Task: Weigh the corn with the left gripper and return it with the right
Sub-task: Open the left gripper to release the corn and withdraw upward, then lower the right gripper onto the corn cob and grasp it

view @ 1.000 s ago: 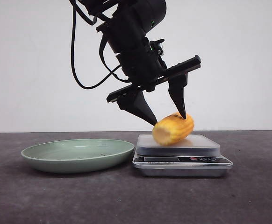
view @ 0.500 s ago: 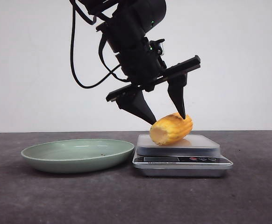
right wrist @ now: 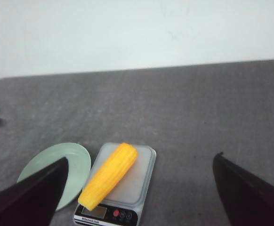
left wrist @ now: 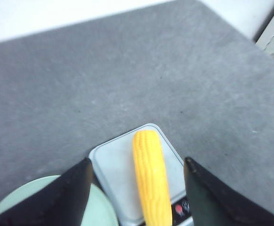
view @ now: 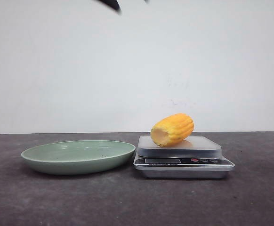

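The yellow-orange corn lies on its side on the platform of the small kitchen scale, its paler cut end toward the camera. It also shows in the left wrist view and in the right wrist view. My left gripper is open and empty, high above the corn and scale; in the front view only a dark tip shows at the top edge. My right gripper is open and empty, well above and away from the scale.
A green plate sits on the dark table just left of the scale; it also shows in the right wrist view and in the left wrist view. A white wall stands behind the table.
My left gripper moved away from the corn and rose almost out of the front view. The corn stays on the scale.
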You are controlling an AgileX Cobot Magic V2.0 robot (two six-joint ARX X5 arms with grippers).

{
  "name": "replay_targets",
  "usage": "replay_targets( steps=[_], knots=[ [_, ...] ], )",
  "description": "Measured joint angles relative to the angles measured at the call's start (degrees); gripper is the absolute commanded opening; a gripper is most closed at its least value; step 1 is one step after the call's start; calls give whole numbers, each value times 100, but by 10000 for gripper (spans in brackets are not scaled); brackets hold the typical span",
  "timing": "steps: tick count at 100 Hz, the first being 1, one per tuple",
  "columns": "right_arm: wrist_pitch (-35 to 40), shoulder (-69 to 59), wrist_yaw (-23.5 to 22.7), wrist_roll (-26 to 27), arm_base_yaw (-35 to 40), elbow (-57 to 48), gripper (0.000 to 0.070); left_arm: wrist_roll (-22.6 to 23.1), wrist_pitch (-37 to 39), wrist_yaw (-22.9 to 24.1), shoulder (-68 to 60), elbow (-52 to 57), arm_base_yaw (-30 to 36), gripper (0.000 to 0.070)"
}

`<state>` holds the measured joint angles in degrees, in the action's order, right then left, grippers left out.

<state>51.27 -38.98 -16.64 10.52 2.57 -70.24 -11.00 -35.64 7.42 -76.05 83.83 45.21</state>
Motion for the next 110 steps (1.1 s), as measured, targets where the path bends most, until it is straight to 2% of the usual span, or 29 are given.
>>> replay_targets(
  steps=[36,51,76,101,110],
  knots=[
    [11,-2,15,-151,83,0,621,11,-1285,42,2581,0,149,366],
    [-195,-63,17,-173,177,-2,606,-125,-1829,317,3305,0,153,365],
    [-704,-745,48,-131,774,-4,605,-363,-1943,448,3882,-326,155,366],
    [-1405,-2002,964,-74,2090,-17,608,-684,-1978,448,4190,-1121,155,366],
    [-1574,-2564,1351,-17,2531,-76,700,-719,-1963,463,4251,-1370,155,366]
  ],
)
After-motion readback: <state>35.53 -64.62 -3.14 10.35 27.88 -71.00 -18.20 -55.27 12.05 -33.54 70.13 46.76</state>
